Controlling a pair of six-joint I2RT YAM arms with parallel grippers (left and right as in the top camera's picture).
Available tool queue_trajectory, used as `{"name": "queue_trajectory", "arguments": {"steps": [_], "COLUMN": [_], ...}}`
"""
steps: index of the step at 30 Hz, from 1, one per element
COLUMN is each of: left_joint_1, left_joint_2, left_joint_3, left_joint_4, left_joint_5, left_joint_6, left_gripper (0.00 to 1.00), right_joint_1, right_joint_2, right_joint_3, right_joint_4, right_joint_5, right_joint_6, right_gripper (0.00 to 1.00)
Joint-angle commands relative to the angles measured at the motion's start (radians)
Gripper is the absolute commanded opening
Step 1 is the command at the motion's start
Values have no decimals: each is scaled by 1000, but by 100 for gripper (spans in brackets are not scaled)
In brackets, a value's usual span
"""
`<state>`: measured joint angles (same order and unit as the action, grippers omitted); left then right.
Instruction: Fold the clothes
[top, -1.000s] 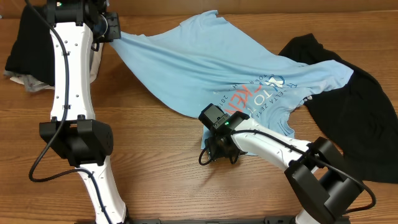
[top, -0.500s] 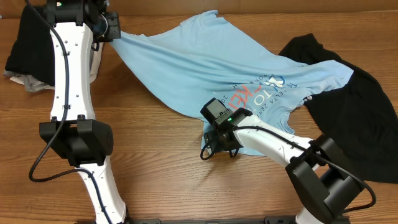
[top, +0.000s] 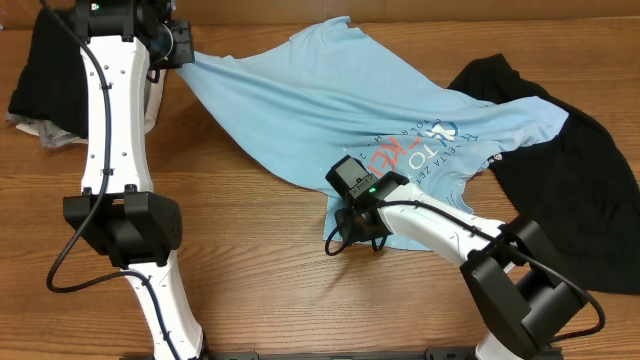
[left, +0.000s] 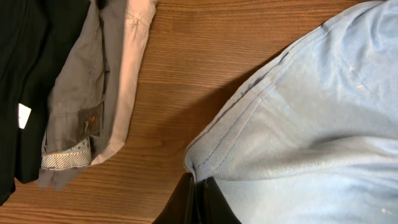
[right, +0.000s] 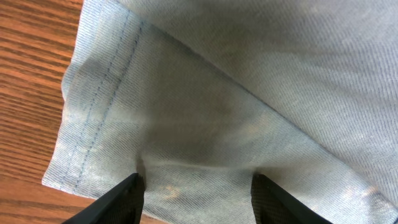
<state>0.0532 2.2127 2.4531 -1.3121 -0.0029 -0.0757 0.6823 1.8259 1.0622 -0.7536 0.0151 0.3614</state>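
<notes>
**Step in hand: taking the second grip**

The shirt (top: 330, 100) lies on the table (top: 240, 260), stretched from the far left across to the right, where it overlaps a black garment (top: 585, 190). Its long axis runs left to right, dropping nearer at the right end; we cannot tell which way the collar points. The left gripper (left: 198, 198) is pinched tight on the far-left edge. The right gripper (right: 200, 194) sits on the near hem, jaws apart astride the cloth, not clamped. We judge that the next move calls for closing on that hem, then drawing both grips apart to flatten the shirt.
</notes>
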Motion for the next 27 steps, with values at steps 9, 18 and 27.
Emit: {"name": "queue_trajectory", "arguments": {"steps": [9,18,27], "left_joint_1": [-2,2,35], "left_joint_2": [6,-8,-54], "left_joint_3": [3,3,4], "left_joint_4": [-11,-29,-97], "left_joint_5": [3,-8,-7], "left_joint_6": [-6,1,1], "left_gripper": [4,4,4], "right_joint_1": [-6,-90,-316], "right_joint_2": [47,-111,-455], "right_joint_3": [-76,16,32], "right_joint_4": [-48,-267,-427], "right_joint_5": [-42,-43,-38], "right_joint_6": [77,142,162], "right_gripper": [4,4,4]}}
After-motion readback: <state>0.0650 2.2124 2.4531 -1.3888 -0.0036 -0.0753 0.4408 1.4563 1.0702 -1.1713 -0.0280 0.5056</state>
